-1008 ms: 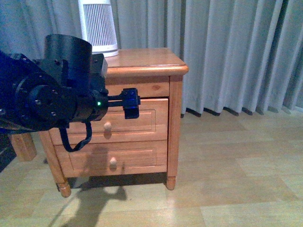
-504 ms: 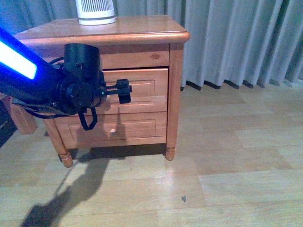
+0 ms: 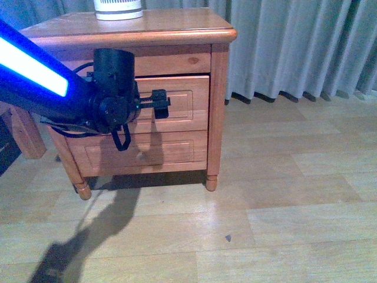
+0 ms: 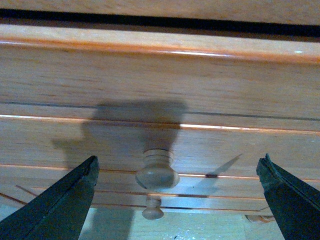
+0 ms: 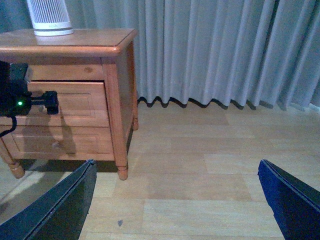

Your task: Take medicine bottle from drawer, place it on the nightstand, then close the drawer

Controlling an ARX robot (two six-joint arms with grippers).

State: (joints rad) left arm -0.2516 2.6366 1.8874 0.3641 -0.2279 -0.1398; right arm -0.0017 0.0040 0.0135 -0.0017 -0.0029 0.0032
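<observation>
We judged the task barely begun. The drawer point(image 3: 188, 100) of the nightstand point(image 3: 219, 106) looked shut, its panelled front about level with the corner post, so none of the three steps showed as done.

Our left hand point(image 4: 177, 164) was close up to that front with its fingers point(image 4: 65, 205) spread wide, one on each side of the round wooden knob point(image 4: 157, 172). The knob sat in the gap and touched neither finger, so the hand gripped nothing. In the front view the hand covered the knob, and only the left wrist view let us place it.

We could not see the medicine bottle in any view and took it to be inside the shut drawer. The nightstand's top carried a white ribbed device point(image 3: 118, 9) at the back and no bottle that we could make out. The lower drawer point(image 3: 177, 152) was shut too, and nothing touched the lower knob point(image 3: 140, 156).

Our right hand point(image 5: 176, 167) hung well apart from the nightstand, over the wooden floor point(image 5: 200, 175), with its fingers apart and empty.

As we read it, everything was left to do: close on the knob and draw the drawer out, lift the bottle onto the top, then push the drawer home.
</observation>
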